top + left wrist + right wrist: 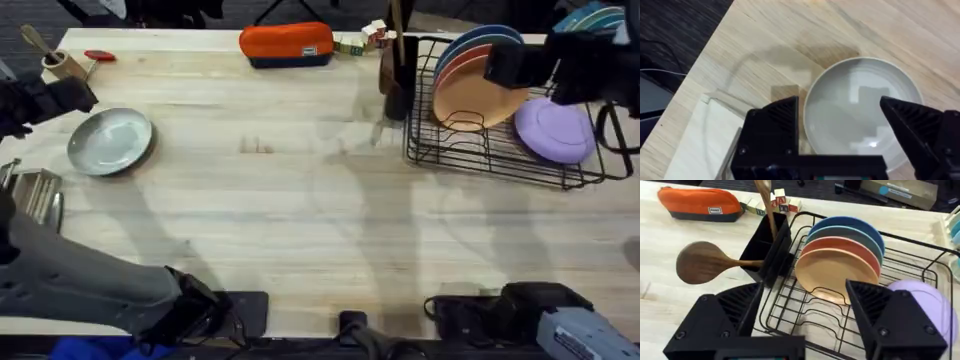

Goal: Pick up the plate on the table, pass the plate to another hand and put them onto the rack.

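The grey-white plate (110, 141) lies flat at the table's (300, 210) far-left end. The left gripper (845, 120) hovers above it, fingers apart (one outside the rim); it should straddle the raised rim squarely before closing. The right gripper (805, 310), likewise spread, waits over the rack (805, 315).

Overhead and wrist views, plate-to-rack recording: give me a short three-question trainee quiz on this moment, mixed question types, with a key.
1. True or false: the round pale grey-white plate already stands in the black wire dish rack.
2. Which gripper hovers over that plate with its jaws apart? A) left gripper B) right gripper
3. Fill in: the lilac plate leans at the rack's ____ end, as the overhead view shows it.

Key: 1 false, it lies flat on the light wooden table; 2 A; 3 right.
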`<action>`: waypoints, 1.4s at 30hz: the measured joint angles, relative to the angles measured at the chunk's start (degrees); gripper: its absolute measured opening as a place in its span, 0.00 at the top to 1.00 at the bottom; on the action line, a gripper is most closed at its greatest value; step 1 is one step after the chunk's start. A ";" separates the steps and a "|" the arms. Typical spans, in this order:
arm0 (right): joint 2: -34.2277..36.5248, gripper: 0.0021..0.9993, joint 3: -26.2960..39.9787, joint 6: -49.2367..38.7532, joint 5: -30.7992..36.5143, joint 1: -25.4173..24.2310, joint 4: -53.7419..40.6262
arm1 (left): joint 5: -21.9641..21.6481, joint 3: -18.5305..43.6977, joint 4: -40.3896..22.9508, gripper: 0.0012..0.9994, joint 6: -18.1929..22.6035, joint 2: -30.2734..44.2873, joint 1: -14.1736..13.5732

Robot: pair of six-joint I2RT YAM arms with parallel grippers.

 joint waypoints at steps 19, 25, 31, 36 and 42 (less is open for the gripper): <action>1.53 0.01 0.02 0.00 -0.01 0.00 -0.97 | 0.00 0.11 8.17 0.01 3.89 5.08 1.41; 1.92 0.01 0.02 0.00 0.01 0.00 -1.66 | 0.59 0.37 8.91 0.01 3.89 5.56 1.41; 1.94 0.01 0.02 0.00 0.00 0.00 -1.75 | 0.66 0.42 8.43 0.01 3.89 8.26 1.41; 1.95 0.01 0.02 0.00 0.01 0.00 -1.73 | 0.68 0.42 9.25 0.01 3.89 10.18 1.41; 1.93 0.01 0.02 0.00 -0.01 0.00 -1.75 | 0.68 0.44 9.18 0.00 3.89 11.75 1.41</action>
